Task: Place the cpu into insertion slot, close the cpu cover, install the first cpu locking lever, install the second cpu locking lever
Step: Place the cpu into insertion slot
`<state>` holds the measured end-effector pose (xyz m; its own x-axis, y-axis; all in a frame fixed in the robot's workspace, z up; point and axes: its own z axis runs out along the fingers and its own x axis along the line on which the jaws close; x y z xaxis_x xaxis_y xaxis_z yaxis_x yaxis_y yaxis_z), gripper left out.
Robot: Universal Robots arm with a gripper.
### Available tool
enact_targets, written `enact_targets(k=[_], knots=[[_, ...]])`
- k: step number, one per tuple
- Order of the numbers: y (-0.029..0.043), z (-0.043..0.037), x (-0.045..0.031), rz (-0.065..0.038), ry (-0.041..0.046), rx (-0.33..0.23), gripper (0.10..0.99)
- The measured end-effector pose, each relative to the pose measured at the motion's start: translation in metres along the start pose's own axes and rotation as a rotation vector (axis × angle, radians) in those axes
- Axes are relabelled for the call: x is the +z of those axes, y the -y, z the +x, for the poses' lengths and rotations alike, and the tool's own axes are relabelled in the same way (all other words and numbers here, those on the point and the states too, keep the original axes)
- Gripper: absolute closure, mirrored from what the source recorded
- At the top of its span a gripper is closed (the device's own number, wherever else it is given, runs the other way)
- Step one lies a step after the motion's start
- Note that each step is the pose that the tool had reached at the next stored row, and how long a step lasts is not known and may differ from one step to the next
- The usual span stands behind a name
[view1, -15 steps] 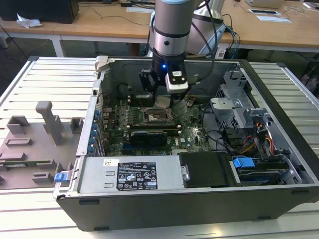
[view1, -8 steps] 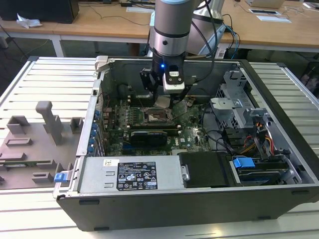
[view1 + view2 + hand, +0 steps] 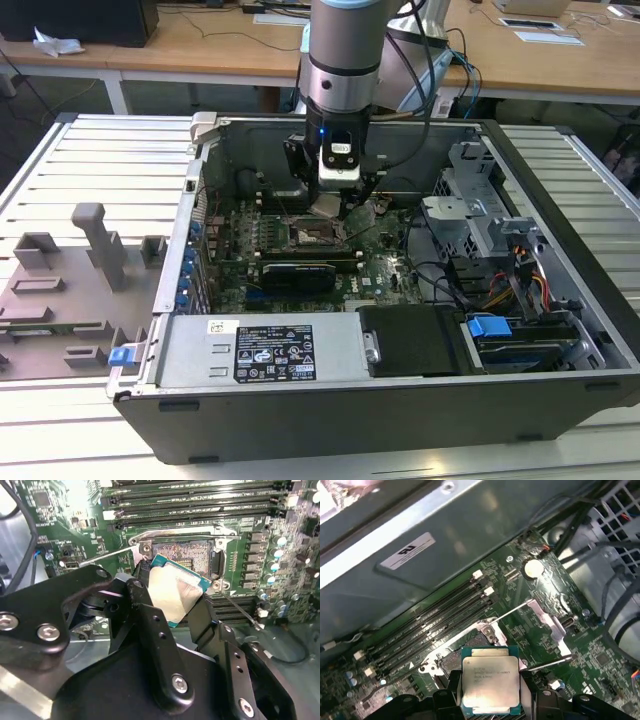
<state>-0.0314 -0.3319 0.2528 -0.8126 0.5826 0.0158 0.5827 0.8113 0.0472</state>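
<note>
Second wrist view: gripper (image 3: 174, 602) pinching cpu (image 3: 176, 591) by opposite edges, tilted, hovering just above open insertion slot (image 3: 186, 552) near motherboard (image 3: 60, 525) middle, beside memory slots (image 3: 200, 502).

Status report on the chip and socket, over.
Tool shut on flat silvery square cpu, tilted, not yet seated. Dark square metal-rimmed insertion slot uncovered, pins showing. Nothing seen between them.

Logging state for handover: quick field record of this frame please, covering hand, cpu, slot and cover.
hand: shut on the cpu
cpu: held above the motherboard, near the insertion slot, not seated
insertion slot: open, contacts exposed
cpu cover: swung up, clear of the slot
</note>
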Motion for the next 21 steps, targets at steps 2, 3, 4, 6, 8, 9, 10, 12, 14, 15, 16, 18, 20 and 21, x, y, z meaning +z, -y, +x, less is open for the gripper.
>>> enact_targets(k=[2, 3, 4, 6, 8, 9, 10, 12, 14, 15, 16, 18, 20, 21], knots=[[0.0000, 0.0000, 0.0000, 0.012, 0.0108, 0.035, 0.541], [0.0000, 0.0000, 0.0000, 0.019, 0.0167, 0.047, 0.541], [0.0000, 0.0000, 0.0000, 0.025, 0.0210, 0.054, 0.541], [0.0000, -0.0001, 0.0001, 0.031, 0.0263, 0.067, 0.541], [0.0001, -0.0001, 0.0000, 0.032, 0.0270, 0.075, 0.541], [0.0001, 0.0000, 0.0000, 0.032, 0.0272, 0.079, 0.541], [0.0000, 0.0000, 0.0001, 0.032, 0.0273, 0.082, 0.541], [0.0001, 0.0000, 0.0002, 0.032, 0.0278, 0.099, 0.541], [0.0001, -0.0001, 0.0004, 0.032, 0.0285, 0.119, 0.541], [0.0001, 0.0000, 0.0007, 0.031, 0.0289, 0.134, 0.541], [0.0001, 0.0000, 0.0007, 0.031, 0.0291, 0.138, 0.541], [0.0001, 0.0000, 0.0009, 0.031, 0.0296, 0.156, 0.541], [0.0001, -0.0001, 0.0011, 0.031, 0.0306, 0.188, 0.541], [0.0001, -0.0001, 0.0011, 0.031, 0.0309, 0.199, 0.541]])
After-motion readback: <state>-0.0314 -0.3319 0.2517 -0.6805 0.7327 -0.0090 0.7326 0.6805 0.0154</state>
